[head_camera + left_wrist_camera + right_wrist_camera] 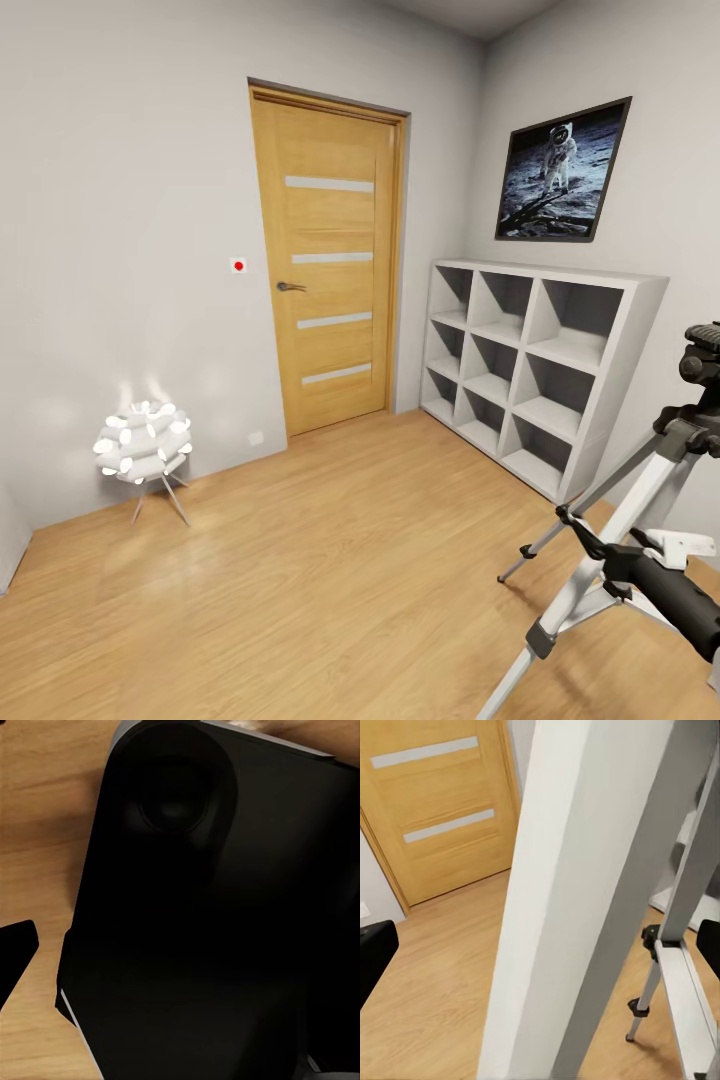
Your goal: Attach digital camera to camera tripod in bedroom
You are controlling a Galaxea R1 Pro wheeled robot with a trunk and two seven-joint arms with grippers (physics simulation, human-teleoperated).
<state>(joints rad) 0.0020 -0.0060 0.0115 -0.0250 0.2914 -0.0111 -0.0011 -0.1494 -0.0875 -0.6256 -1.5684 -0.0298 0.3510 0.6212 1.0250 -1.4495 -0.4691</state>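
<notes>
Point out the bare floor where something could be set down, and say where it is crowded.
The widest free patch of wood floor lies between the ball lamp, the door and the white cube shelf. It is crowded at the right, where the camera tripod spreads its legs in front of the shelf. The shelf's compartments look empty too.

A home room: wooden door [328, 260], cube shelf [535, 375], astronaut poster [562, 170], ball lamp [144, 445].

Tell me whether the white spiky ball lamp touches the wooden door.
Apart. The head view shows the white spiky ball lamp standing on thin legs, with bare grey wall and floor between it and the wooden door.
</notes>
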